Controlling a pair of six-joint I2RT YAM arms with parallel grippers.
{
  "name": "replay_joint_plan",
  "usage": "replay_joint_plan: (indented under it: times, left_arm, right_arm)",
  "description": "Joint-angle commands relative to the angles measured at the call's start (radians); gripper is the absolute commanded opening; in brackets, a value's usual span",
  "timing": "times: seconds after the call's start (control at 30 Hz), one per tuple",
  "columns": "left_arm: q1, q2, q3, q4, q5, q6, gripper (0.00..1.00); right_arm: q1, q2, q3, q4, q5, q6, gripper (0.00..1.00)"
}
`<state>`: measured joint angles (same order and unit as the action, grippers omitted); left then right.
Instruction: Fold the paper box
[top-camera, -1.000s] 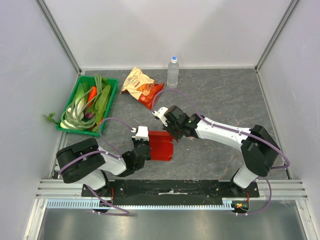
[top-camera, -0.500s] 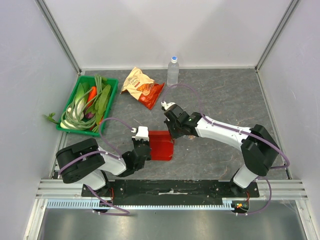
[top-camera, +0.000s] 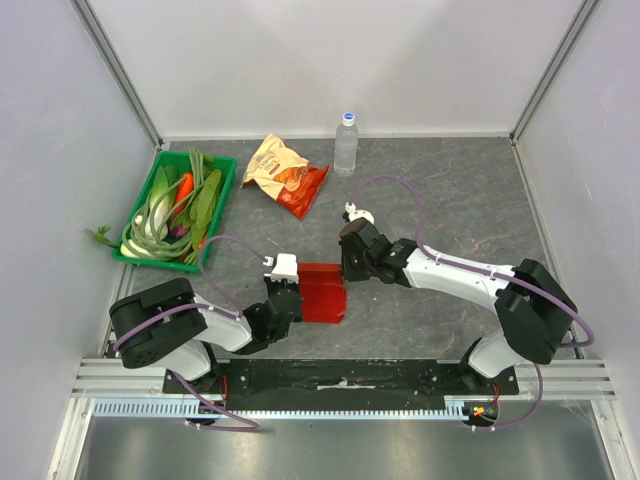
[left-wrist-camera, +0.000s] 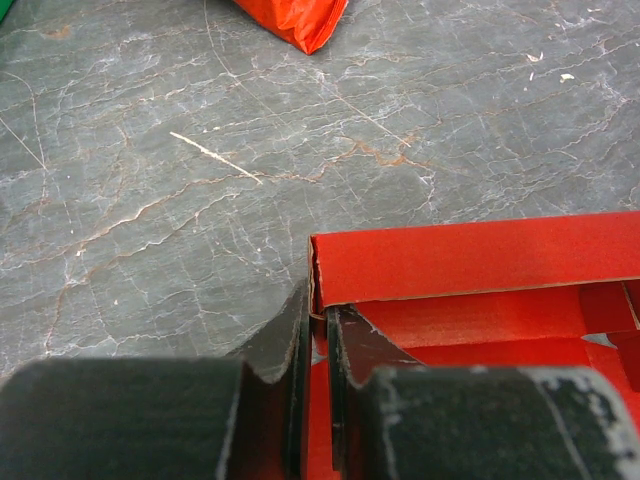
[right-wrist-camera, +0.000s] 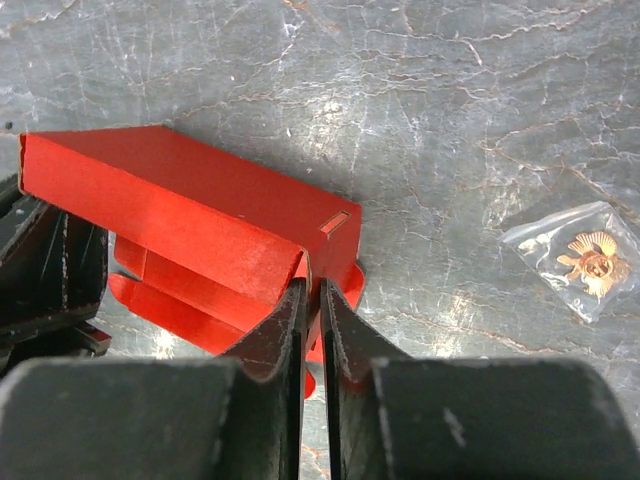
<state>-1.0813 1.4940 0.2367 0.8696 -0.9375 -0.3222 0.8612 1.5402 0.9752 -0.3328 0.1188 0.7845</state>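
Observation:
The paper box (top-camera: 322, 292) is bright red cardboard, partly folded up into an open rectangle, in the middle of the table between both arms. My left gripper (top-camera: 292, 297) is shut on the box's left wall; in the left wrist view its jaws pinch the wall's edge (left-wrist-camera: 318, 318). My right gripper (top-camera: 343, 268) is shut on the box's right corner; in the right wrist view the jaws clamp a red flap (right-wrist-camera: 313, 300) beside a small slot (right-wrist-camera: 334, 223). The box (right-wrist-camera: 170, 205) stands with loose flaps under it.
A green tray (top-camera: 175, 208) of vegetables sits at far left. A crinkled orange snack bag (top-camera: 284, 173) and a water bottle (top-camera: 345, 143) stand at the back. A small clear packet (right-wrist-camera: 575, 260) lies on the table right of the box.
My right arm has turned its wrist while its jaws stay on the box's right edge. The box has narrowed slightly. The left arm has barely moved.

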Motion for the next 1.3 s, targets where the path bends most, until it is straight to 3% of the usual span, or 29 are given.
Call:
replay_joint_plan:
  times: [0.0,0.33,0.63,1.0,1.27]
  left_arm:
    - [-0.009,-0.012,0.013,0.011,-0.014,-0.038,0.02]
    - [-0.011,-0.009,0.013,0.011,-0.011,-0.038,0.02]
    - [-0.011,-0.017,0.010,0.011,-0.014,-0.032,0.02]
    - [-0.011,-0.009,0.015,0.011,-0.007,-0.035,0.02]
    - [-0.011,-0.014,0.012,0.011,-0.007,-0.032,0.02]
  right_arm:
    - [0.004,-0.066,-0.039,0.155,-0.071,-0.101,0.16]
    - [-0.013,-0.137,-0.171,0.325,-0.263,-0.393,0.40]
    - [-0.090,-0.157,-0.286,0.577,-0.562,-0.378,0.48]
    - [-0.091,-0.154,-0.309,0.580,-0.617,-0.421,0.57]
    - [-0.080,-0.179,-0.299,0.472,-0.504,-0.608,0.59]
